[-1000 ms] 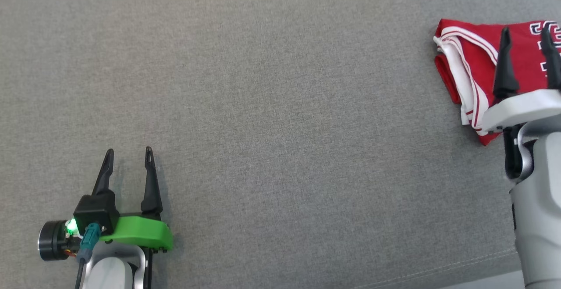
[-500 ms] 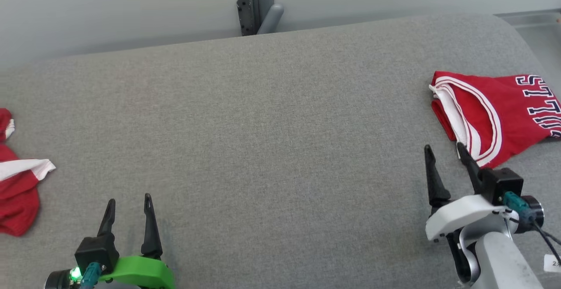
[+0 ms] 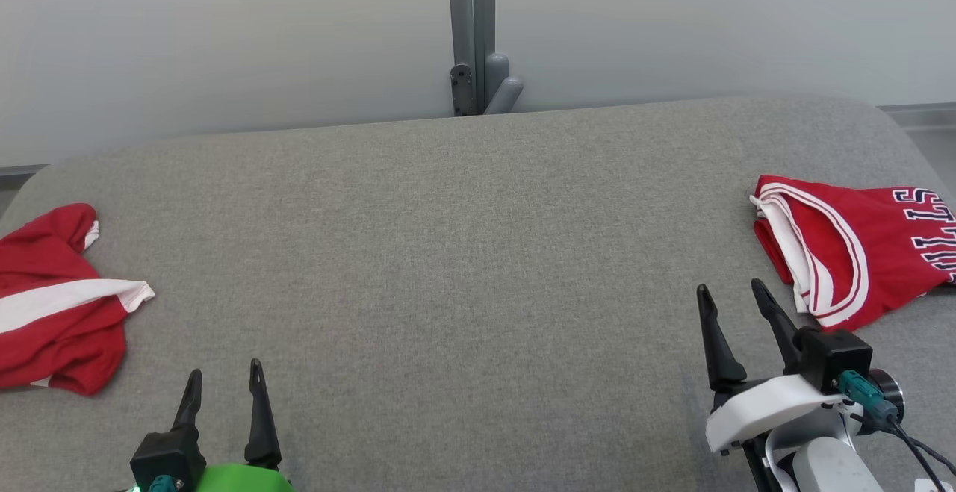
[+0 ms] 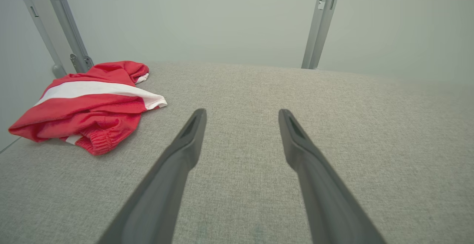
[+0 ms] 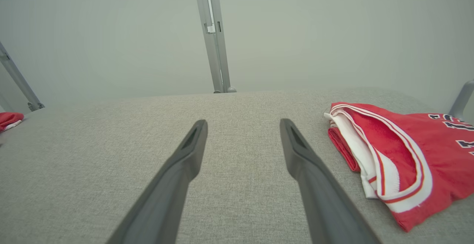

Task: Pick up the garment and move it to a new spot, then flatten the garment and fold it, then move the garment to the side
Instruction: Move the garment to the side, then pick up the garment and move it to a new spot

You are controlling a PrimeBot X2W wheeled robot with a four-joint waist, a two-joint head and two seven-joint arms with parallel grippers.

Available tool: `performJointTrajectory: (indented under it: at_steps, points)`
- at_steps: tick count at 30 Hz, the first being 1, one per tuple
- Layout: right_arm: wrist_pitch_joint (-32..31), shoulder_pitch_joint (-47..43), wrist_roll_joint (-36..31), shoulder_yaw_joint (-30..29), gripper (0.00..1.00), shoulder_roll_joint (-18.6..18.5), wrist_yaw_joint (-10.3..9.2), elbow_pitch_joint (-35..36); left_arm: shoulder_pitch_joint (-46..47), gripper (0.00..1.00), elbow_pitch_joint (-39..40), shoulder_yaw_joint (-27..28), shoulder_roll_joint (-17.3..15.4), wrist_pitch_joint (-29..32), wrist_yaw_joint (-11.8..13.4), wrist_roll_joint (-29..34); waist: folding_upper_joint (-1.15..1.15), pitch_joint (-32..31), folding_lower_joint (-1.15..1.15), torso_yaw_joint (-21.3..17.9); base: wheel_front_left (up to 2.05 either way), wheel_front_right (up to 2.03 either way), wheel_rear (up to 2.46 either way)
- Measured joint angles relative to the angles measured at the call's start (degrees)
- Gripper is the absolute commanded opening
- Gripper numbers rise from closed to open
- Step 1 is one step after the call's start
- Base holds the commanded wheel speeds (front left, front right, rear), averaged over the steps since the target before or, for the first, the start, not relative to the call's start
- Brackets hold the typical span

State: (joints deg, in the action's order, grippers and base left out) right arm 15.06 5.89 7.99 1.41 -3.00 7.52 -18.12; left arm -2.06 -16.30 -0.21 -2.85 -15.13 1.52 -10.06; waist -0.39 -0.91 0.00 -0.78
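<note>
Broadly, a grey fabric-covered table [image 3: 463,253] spans the head view, its rounded far corners meeting a pale wall [image 3: 224,44]. Every place below is given against that table.

At the table's right end lies the folded red jersey [image 3: 859,253], flat on the fabric. White and red trim curves along the fold facing the table's middle, and dark block lettering runs off toward the right end. The right wrist view shows it as a neat, layered stack [image 5: 407,155].

At the table's left end lies the crumpled red garment [image 3: 52,313], bunched up, with a broad white band across it. In the left wrist view [image 4: 85,103] a gathered elastic hem shows on its near side.

The right gripper [image 3: 730,287] sits over the table's near edge toward the right end, near the jersey but apart from it. Its two dark fingers are spread with bare fabric between them [image 5: 243,122], so it grasps nothing.

The left gripper [image 3: 225,369] sits over the near edge toward the left end, well apart from the crumpled garment. It too is released and empty [image 4: 242,112].

A grey metal post [image 3: 470,29] rises behind the middle of the table's far edge.
</note>
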Motion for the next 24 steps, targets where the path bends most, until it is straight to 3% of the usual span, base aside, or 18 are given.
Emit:
performJointTrajectory:
  at_steps: [13, 24]
  points:
    - [-0.01, -1.05, 0.93, 1.11, 1.0, 0.13, 0.0, 1.82, -0.66, 1.0, 0.93, -0.13, 0.01, 0.0, -0.1, -0.52, 0.0, 0.45, 0.0, 0.68, 0.0, 0.0, 0.0]
    - [-0.01, -0.92, 1.65, 4.66, 1.0, 0.19, 0.0, 1.97, 0.37, 1.0, 0.25, 2.14, 0.04, 0.0, -0.04, -1.08, 0.0, 2.13, 0.0, 9.08, 0.0, 0.0, 0.0]
